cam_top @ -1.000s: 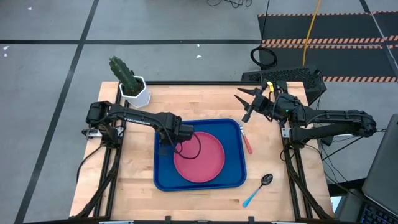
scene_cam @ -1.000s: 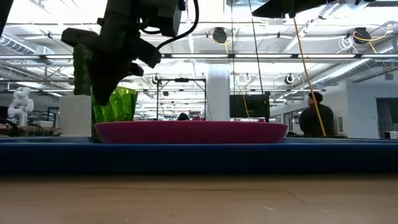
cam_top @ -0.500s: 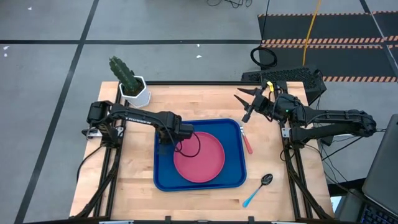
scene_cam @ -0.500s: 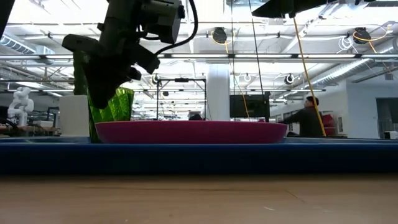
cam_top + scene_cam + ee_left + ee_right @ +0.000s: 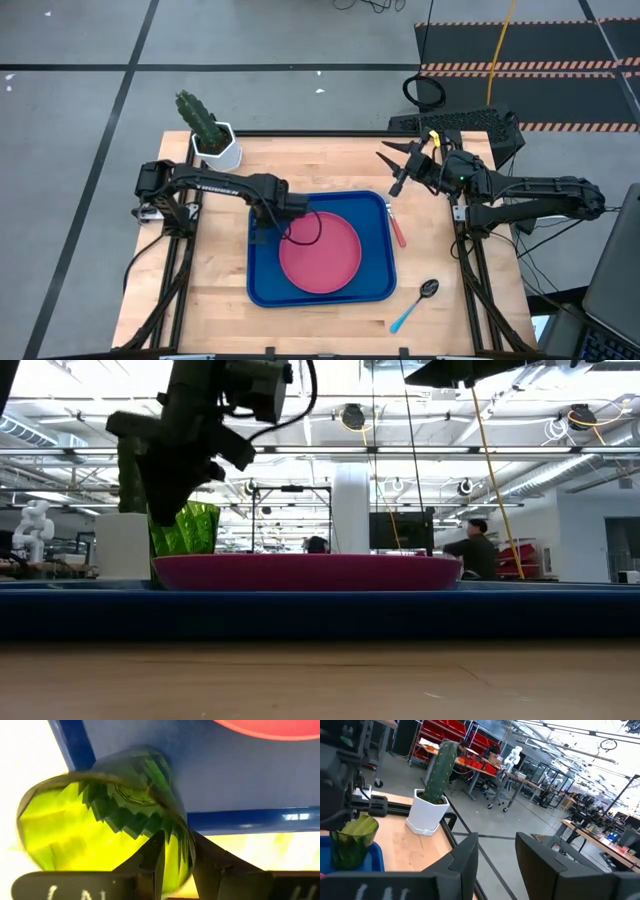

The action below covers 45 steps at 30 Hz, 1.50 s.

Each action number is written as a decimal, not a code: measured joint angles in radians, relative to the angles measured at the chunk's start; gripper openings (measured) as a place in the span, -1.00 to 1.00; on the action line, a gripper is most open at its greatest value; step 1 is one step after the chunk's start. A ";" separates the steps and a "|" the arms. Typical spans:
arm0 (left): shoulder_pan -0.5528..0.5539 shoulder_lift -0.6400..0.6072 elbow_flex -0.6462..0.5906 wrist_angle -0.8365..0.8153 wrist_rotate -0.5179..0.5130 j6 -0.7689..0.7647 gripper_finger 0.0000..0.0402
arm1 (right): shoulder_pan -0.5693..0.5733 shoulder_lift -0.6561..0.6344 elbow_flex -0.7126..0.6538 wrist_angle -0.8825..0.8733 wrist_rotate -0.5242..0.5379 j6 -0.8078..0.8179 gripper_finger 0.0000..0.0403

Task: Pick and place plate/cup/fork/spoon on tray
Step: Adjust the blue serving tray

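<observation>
The pink-red plate (image 5: 320, 252) lies in the blue tray (image 5: 265, 292). My left gripper (image 5: 265, 224) is over the tray's far left corner, part open at the olive-green cup (image 5: 95, 825), which stands upright there (image 5: 190, 528). The fork (image 5: 398, 230) lies on the table by the tray's right rim. The spoon (image 5: 413, 306) lies near the tray's near right corner. My right gripper (image 5: 392, 165) is open and empty, raised above the table's far right part. My left gripper has the cup's rim wall (image 5: 181, 851) between its two fingers, one finger (image 5: 152, 862) inside the cup and one (image 5: 212, 865) outside. The fingers come from above, slanting down. The cup is upright with its base (image 5: 140, 782) at the tray's corner floor; whether it rests there I cannot tell.
A white hexagonal pot with a cactus (image 5: 218, 148) stands at the table's far left corner, just beyond the tray. Bare wood lies left of and in front of the tray. A person shows in the room behind the table (image 5: 470, 550).
My left gripper has shifted a little toward the table's far left. The cup tipped slightly half a second ago and stands upright again in the tray's corner.
</observation>
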State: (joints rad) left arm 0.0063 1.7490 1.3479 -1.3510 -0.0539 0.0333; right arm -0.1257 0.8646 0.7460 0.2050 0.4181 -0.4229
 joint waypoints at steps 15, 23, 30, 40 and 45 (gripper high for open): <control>0.000 -0.111 0.017 -0.008 -0.001 -0.055 -0.57 | 0.000 0.000 0.000 0.006 -0.004 -0.001 -0.38; 0.000 -0.180 0.033 0.033 -0.035 -0.062 -0.57 | 0.000 0.000 0.000 0.008 -0.004 -0.005 -0.38; -0.002 -0.250 0.035 0.050 -0.039 -0.081 -0.57 | 0.000 0.000 0.000 0.008 -0.004 -0.005 -0.38; -0.057 -0.316 0.084 0.083 -0.035 -0.175 -0.57 | 0.000 0.000 0.000 0.012 -0.004 0.004 -0.38; -0.141 -0.330 0.090 0.143 -0.039 -0.228 -0.57 | 0.000 0.000 0.000 0.012 -0.004 0.015 -0.38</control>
State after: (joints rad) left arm -0.1343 1.4191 1.4376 -1.2078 -0.0930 -0.1944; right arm -0.1253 0.8650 0.7460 0.2173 0.4137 -0.4081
